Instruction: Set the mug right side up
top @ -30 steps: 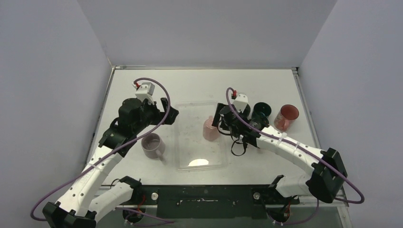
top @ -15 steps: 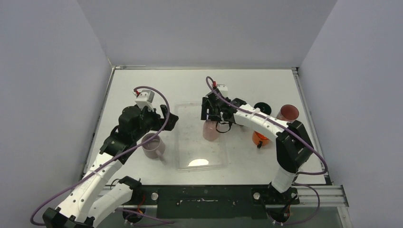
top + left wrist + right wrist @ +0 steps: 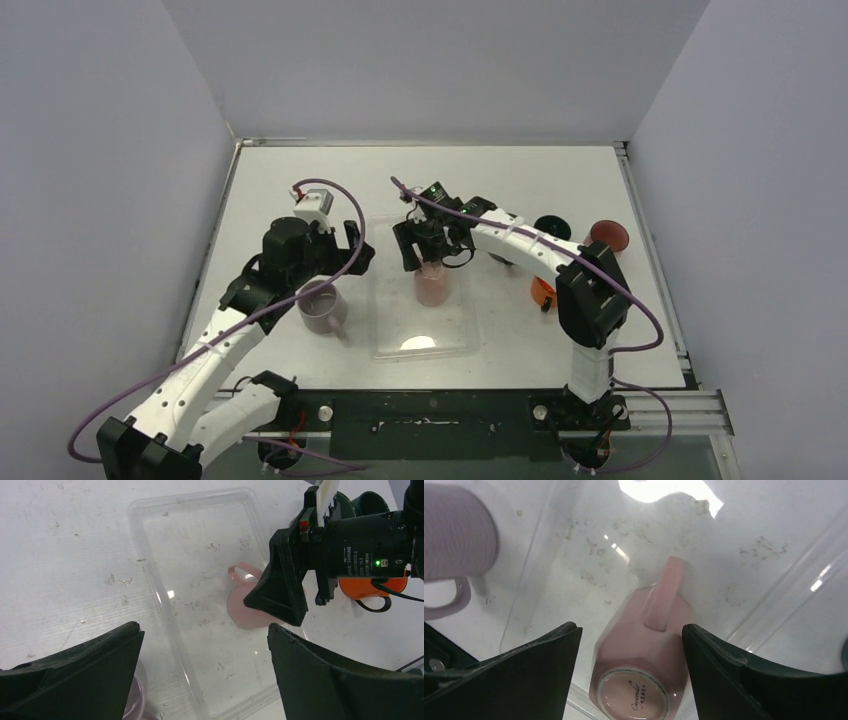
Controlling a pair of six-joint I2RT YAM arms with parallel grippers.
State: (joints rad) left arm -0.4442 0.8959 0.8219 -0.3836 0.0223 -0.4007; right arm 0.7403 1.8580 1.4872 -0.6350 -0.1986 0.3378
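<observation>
Pale lavender walls close in three sides of a white, scuffed tabletop [image 3: 300, 180]. A clear plastic tray [image 3: 392, 305], rectangular with rounded corners and a raised rim, lies at its middle, its floor specked with dirt.

The pink mug [image 3: 639, 665] stands upside down inside the tray, toward the far half. It is glossy, with faceted sides; its flat base [image 3: 633, 697] faces up and carries a small printed script. Its strap handle [image 3: 663, 592] points toward the far end of the tray.

The right gripper [image 3: 428, 252] reaches down over the mug with its black fingers [image 3: 539, 670] parted to either side of the body. A gap shows on one side, so the mug is straddled, not clamped. The left gripper [image 3: 202, 630] hangs spread wide above the tray's left rim, holding nothing.

A lilac ribbed mug [image 3: 320, 305] stands upright just left of the tray, under the left arm. To the right, an orange mug [image 3: 541, 291] sits partly hidden behind the right arm. A black round object [image 3: 548, 227] and a dark red translucent cup [image 3: 607, 235] lie beyond it, near the right edge.

The tray's near half and the far strip of tabletop are bare.
</observation>
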